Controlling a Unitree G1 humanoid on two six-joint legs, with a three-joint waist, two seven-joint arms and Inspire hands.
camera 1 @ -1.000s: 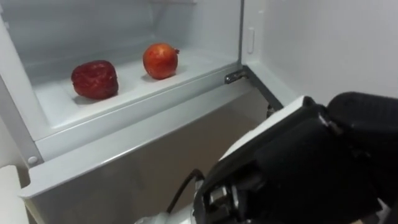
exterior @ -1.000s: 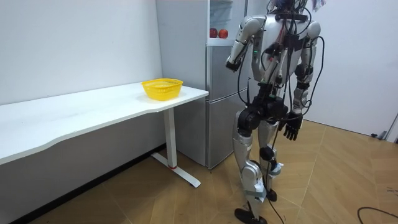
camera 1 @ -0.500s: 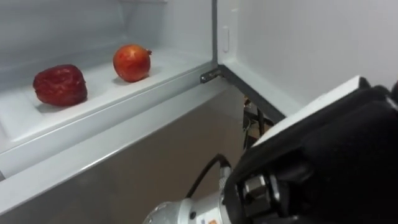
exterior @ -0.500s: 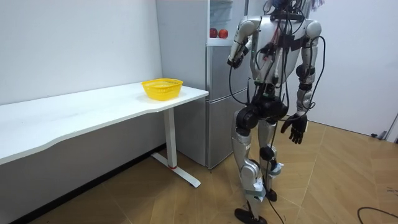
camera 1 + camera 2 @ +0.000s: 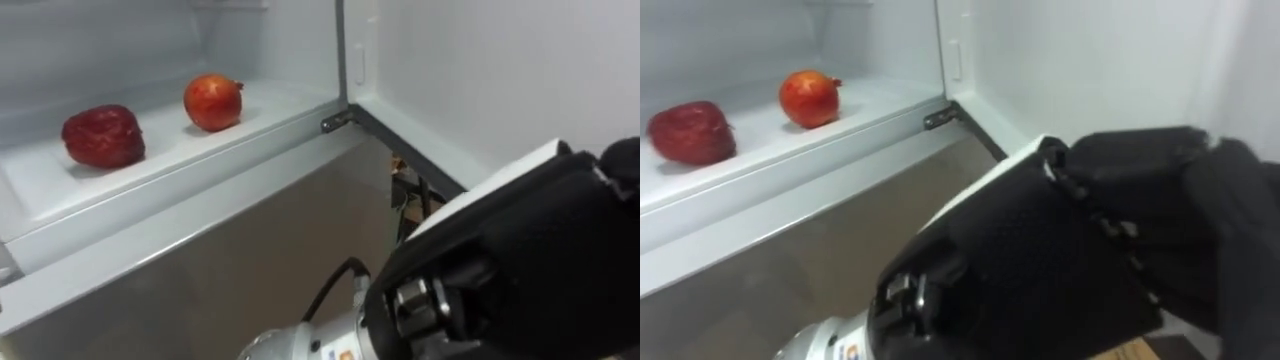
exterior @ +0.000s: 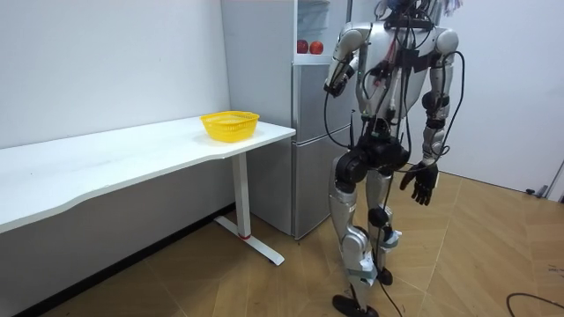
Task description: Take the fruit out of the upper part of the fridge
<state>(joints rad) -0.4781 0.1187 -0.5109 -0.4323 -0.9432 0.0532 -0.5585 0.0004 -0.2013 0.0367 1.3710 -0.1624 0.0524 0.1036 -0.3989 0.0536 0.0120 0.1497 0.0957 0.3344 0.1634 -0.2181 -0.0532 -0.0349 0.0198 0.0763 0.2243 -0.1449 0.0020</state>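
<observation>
Fruit was seen on the white shelf point(image 5: 45, 185) of the open upper fridge point(image 5: 270, 40): a dark, wrinkled red fruit point(image 5: 103, 136) and, apart to its right, a rounder red fruit point(image 5: 212, 101). Neither was held. The left hand point(image 5: 520, 260) was raised close before the camera, below and right of the shelf (only its back was shown, so its fingers could not be told). The right hand point(image 6: 419, 183) was hung at the robot's side, fingers loosely spread, nothing in it.
</observation>
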